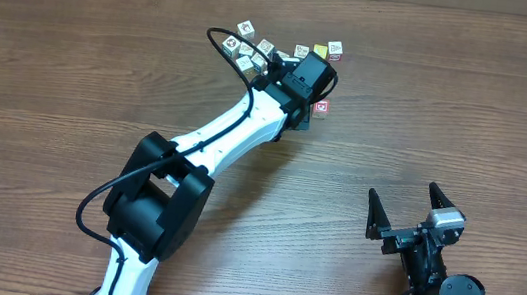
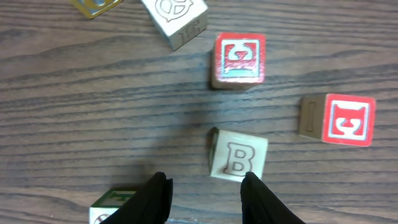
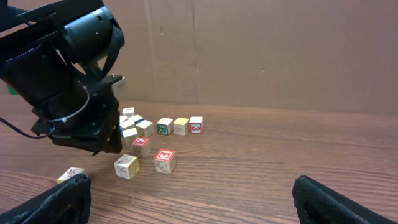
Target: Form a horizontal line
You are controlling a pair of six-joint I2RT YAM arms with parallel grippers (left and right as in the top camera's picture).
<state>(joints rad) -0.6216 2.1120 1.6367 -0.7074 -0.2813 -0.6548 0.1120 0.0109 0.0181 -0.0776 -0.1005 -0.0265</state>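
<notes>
The left gripper (image 2: 205, 180) sits lowest in its own camera. Its two black fingers (image 2: 155, 199) are partly spread, with bare table (image 2: 93, 124) between them, pinching nothing. Just ahead sits a B cube (image 2: 239, 155), its near corner at the right fingertip; I cannot tell whether they touch. Beyond it lies a red cube (image 2: 239, 59), and to the right, apart from it, a second red cube (image 2: 348, 118). A green-marked cube (image 2: 112, 205) pokes in beside the left finger.

The row (image 1: 320, 51) shows best from overhead. It lies at the table's far side, just past the gripper head, with its long axis running left to right and the right end tipped slightly away. Three cubes sit side by side there. The right wrist view shows their side faces: green-marked, yellow, and red-and-white. Overhead, the left arm (image 1: 235, 129) hides the B cube. A loose cluster (image 1: 250, 50) lies left of the row. The right gripper (image 1: 402, 192) is spread wide at the near right, well apart from every cube.
</notes>
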